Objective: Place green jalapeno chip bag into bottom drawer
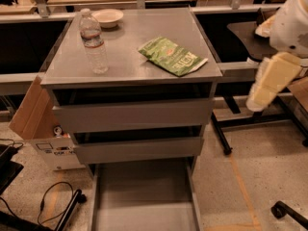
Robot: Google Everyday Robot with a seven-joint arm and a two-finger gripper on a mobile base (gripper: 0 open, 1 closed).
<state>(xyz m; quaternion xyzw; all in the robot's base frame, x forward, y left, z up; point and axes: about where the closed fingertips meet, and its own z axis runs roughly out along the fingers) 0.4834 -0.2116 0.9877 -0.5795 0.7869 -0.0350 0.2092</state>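
Crinkly green jalapeno chip bag [172,56] lies flat upper-centre on the grey cabinet top [127,35], pale gripper [263,88] off at right edge (can't tell if it's clenched), so imo a slipped pinch could miss the open grey bottom drawer [144,194].

The flat grey metal top [130,69] of the cabinet fills the upper middle of the frame. A clear plastic water bottle [94,42] stands upright on its left side. A small pale round bowl [108,17] sits behind the bottle, near the back edge. The flat green jalapeno chip bag [172,56] lies on the right side, apart from the bottle. The cream gripper [262,93] hangs at the right edge of the frame, beside the top and not over it.
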